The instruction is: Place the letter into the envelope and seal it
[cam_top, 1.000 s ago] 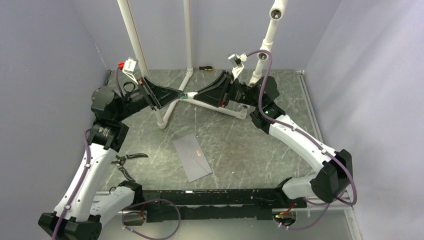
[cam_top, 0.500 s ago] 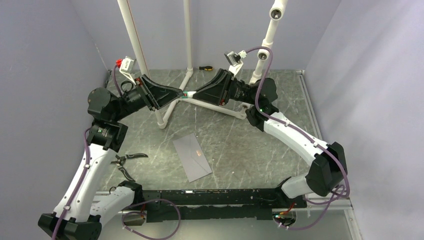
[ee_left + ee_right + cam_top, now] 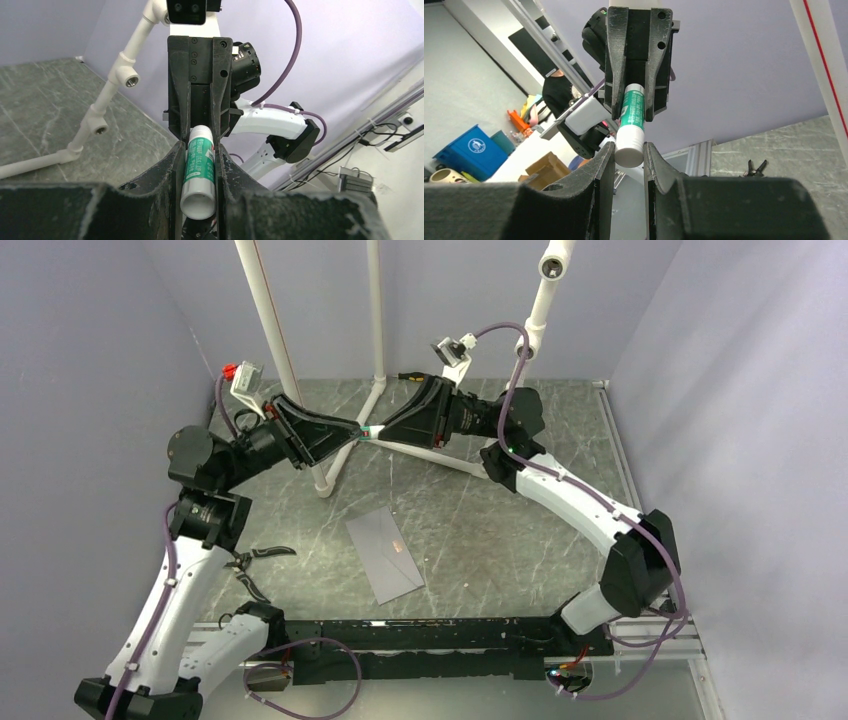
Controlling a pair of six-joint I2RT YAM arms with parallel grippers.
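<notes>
A green-and-white glue stick [image 3: 368, 430] is held in the air between my two grippers, over the far middle of the table. My left gripper [image 3: 358, 430] is shut on its green body [image 3: 200, 167]. My right gripper [image 3: 380, 428] is shut on its white cap end [image 3: 629, 150]. The pale grey envelope [image 3: 383, 558] lies flat on the table, nearer than the grippers and well below them. A small tan spot of the letter [image 3: 398, 543] shows near its right edge; the rest of the letter is hidden.
A white pipe frame [image 3: 345, 445] stands on the table under the grippers, with tall posts [image 3: 265, 300] behind. A screwdriver [image 3: 410, 374] lies at the back wall. Black pliers [image 3: 255, 558] lie left of the envelope.
Both wrists have lifted and shifted a little to the left, still joined on the glue stick. The envelope has not moved.
</notes>
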